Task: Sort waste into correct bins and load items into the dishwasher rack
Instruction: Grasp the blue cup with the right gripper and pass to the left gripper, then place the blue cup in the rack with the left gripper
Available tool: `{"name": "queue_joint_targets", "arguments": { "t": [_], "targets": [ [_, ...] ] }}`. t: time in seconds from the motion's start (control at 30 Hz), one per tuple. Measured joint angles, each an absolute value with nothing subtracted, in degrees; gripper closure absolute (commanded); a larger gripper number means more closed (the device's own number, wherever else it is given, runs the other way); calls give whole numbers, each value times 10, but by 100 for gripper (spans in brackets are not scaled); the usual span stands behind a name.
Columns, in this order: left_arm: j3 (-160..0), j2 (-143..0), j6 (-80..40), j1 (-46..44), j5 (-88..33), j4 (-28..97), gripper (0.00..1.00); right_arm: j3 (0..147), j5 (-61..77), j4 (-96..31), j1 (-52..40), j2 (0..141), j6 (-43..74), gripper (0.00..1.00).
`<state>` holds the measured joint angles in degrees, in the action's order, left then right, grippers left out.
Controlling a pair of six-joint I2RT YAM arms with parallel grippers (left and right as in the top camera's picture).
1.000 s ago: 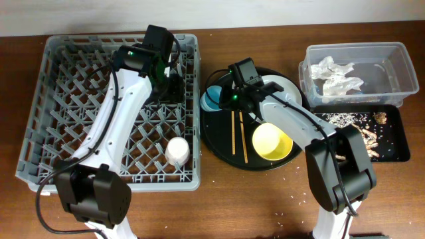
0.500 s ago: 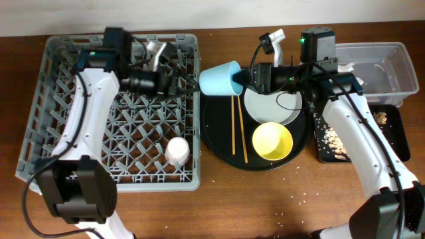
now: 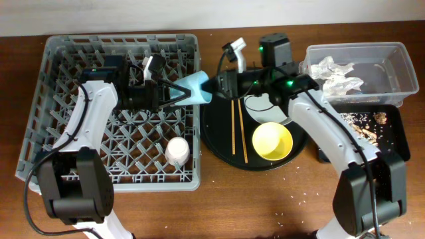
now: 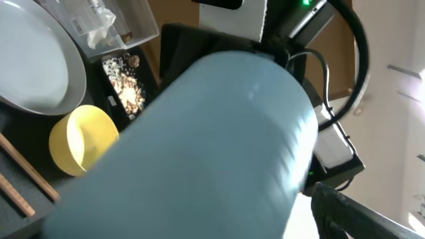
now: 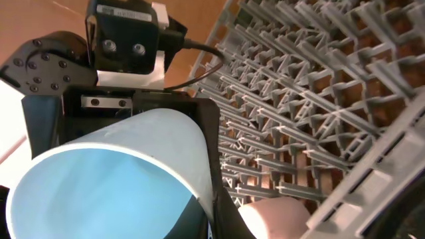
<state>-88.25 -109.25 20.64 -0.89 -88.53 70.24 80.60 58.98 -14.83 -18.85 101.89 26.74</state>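
Observation:
The light blue cup (image 3: 194, 89) lies on its side in the air over the right rim of the grey dishwasher rack (image 3: 40, 99). My right gripper (image 3: 214, 85) is shut on the cup's rim, which the right wrist view (image 5: 99, 192) shows pinched between the fingers (image 5: 219, 212). My left gripper (image 3: 178, 93) is open, its fingers spread round the cup's base. The cup fills the left wrist view (image 4: 199, 146), with a gap to the one visible finger. The white cup (image 3: 177, 150) stands upside down in the rack.
The round black tray (image 3: 219, 143) holds the white plate (image 3: 255, 106), the yellow bowl (image 3: 272, 141) and two chopsticks (image 3: 236, 129). The clear tub (image 3: 392, 60) holds tissues (image 3: 335, 73). The shallow black tray (image 3: 392, 149) holds food scraps (image 3: 365, 136).
My right gripper lifted the blue cup off the round tray and carried it left. My left gripper turned toward it, and its open fingers now surround the cup's base.

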Motion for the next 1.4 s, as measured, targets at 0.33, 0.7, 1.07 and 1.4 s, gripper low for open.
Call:
{"name": "queue_joint_targets", "arguments": {
  "t": [0.33,0.7,1.07,1.4],
  "targets": [
    [-882,-1093,213,-7,-896,702,23,806,566,-145,-212,1022,289,96],
    [-880,-1093,217,1,-898,698,43,806,564,-149,-216,1022,298,96],
    [-885,-1093,190,68,-794,687,50,806,546,-180,-182,1023,285,4],
    [-1027,-1093,-22,-108,-134,675,50,806,295,-399,-128,1008,177,4]
  ]
}}
